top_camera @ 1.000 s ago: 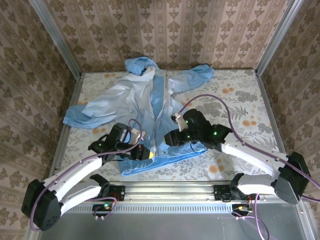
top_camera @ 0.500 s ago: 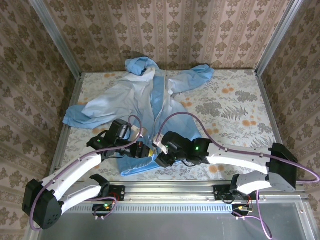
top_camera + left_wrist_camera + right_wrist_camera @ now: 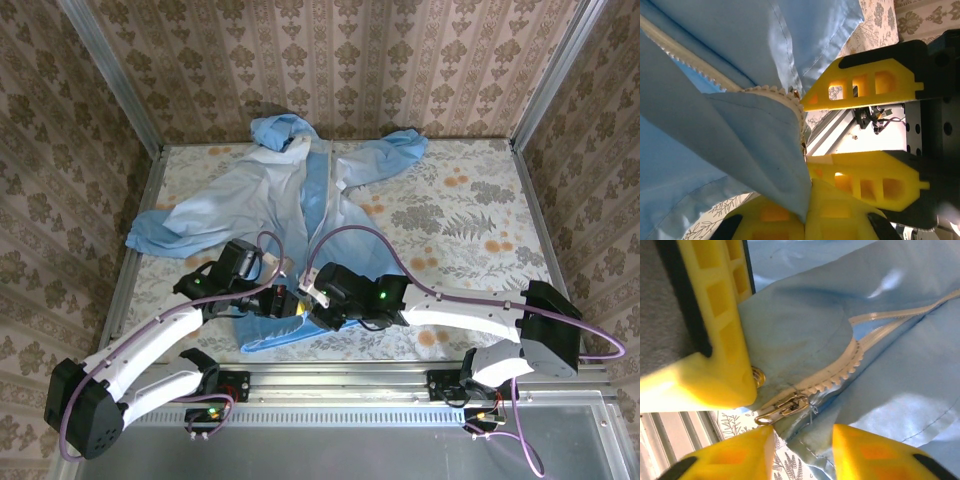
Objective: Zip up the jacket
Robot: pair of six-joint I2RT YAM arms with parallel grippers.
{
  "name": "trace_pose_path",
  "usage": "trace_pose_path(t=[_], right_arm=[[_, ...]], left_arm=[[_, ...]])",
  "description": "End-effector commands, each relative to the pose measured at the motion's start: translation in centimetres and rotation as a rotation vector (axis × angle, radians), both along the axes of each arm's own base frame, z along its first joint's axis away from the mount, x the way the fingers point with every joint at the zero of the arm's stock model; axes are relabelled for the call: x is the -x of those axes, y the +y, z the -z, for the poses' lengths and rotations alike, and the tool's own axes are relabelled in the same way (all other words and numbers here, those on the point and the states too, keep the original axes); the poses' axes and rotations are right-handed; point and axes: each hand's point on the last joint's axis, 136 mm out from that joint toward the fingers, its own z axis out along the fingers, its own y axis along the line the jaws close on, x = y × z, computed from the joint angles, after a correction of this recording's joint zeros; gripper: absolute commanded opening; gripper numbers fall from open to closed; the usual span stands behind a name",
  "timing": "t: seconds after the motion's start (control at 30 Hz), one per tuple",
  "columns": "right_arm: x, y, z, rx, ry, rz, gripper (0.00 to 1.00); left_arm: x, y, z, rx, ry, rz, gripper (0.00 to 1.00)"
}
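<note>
Patterned wallpaper walls (image 3: 350, 60) close in a table (image 3: 470, 210) covered with a floral cloth; the jacket (image 3: 250, 195) lies spread flat across the left and middle of it, hood (image 3: 280, 130) towards the far wall, sleeves out to either side, hem at the near edge; its whitish zipper strip (image 3: 320, 205) runs down the front, open along most of its length; both arms reach in from the near edge and meet over the bottom of the front opening; the left gripper (image 3: 287, 303) sits just left of the zipper's lower end, and in the left wrist view its yellow fingers are pressed together (image 3: 812, 192) with the light-blue fabric beside the zipper teeth pinched between them; the right gripper (image 3: 318, 312) is just beside it on the right, almost touching; in the right wrist view its fingers stand partly apart (image 3: 802, 435) with nothing clamped between them; the metal slider (image 3: 787, 406) lies at the bottom of the teeth just ahead of that gap, its pull tab close to one fingertip; whether they touch I cannot tell.
</note>
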Motion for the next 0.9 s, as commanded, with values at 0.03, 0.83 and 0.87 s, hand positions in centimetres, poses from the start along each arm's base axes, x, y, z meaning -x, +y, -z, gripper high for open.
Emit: trace_pose_path(t=[0.03, 0.83, 0.87], right_arm=[[-0.8, -0.7, -0.9, 0.02, -0.063, 0.025, 0.23], [-0.1, 1.7, -1.0, -0.024, -0.037, -0.073, 0.46], [0.0, 1.9, -0.9, -0.024, -0.033, -0.079, 0.47]], left_arm=[[0.4, 0.1, -1.3, 0.02, -0.022, 0.033, 0.0], [0.3, -0.1, -1.5, 0.033, -0.033, 0.04, 0.0], [0.2, -0.1, -1.5, 0.033, -0.033, 0.04, 0.0]])
